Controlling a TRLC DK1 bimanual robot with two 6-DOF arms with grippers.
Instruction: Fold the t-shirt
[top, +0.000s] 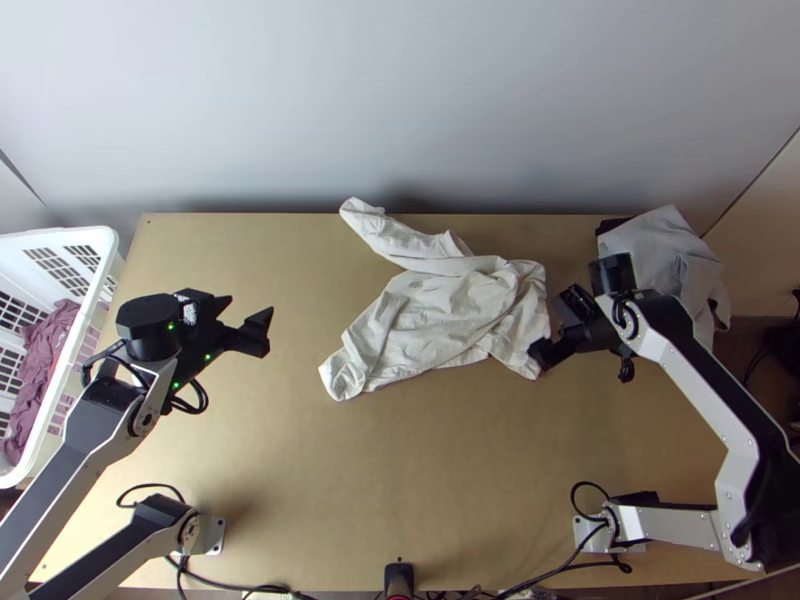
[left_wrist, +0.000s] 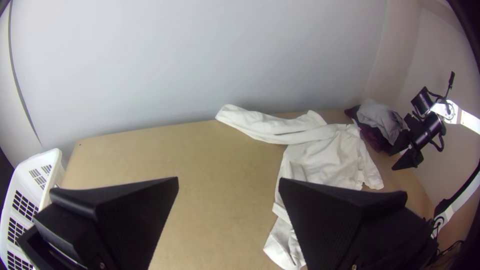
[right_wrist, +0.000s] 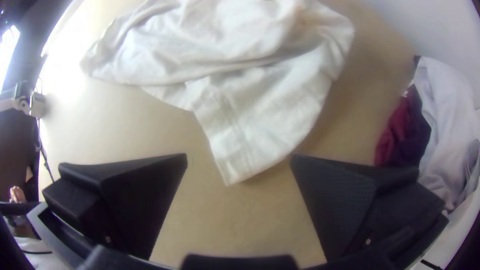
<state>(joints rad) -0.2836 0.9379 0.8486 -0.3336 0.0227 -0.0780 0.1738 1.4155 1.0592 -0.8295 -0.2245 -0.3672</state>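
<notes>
On the counter (top: 300, 480) there is 1 white shirt (top: 430, 315), spread unevenly and wrinkled, a little toward 1 o'clock of the counter's middle. It has 3 outlying parts: a long sleeve (top: 385, 232) stretching toward 11 o'clock, a second end (top: 345, 375) toward 8 o'clock, and a shorter end (right_wrist: 250, 145) toward 4 o'clock. At the counter's 2 o'clock corner sits 1 pile, in which I make out 3 colours of cloth: grey cloth (top: 650, 240) on top, with dark red cloth (right_wrist: 397, 130) and near-black cloth (right_wrist: 420, 135) showing under its edge. At 10 o'clock stands 1 white basket (top: 100, 240) with mauve cloth (top: 45, 350) inside.

The basket is cut off by the top view's edge, and I can't tell how many pieces the mauve cloth makes. The shirt's neckline is lost among the creases, and the lower layers of the pile are mostly covered.

There are 2 tools. The left tool (top: 251, 304) is wide open and holds nothing, well apart from the shirt at its 9 o'clock; its fingers (left_wrist: 145, 210) overlap part of the cloth in the left wrist view. The right tool (top: 547, 322) is also wide open and holds nothing, by the shirt's 4 o'clock end. In the right wrist view that end's corner shows between the 2 fingers; whether either touches it, I can't tell.
</notes>
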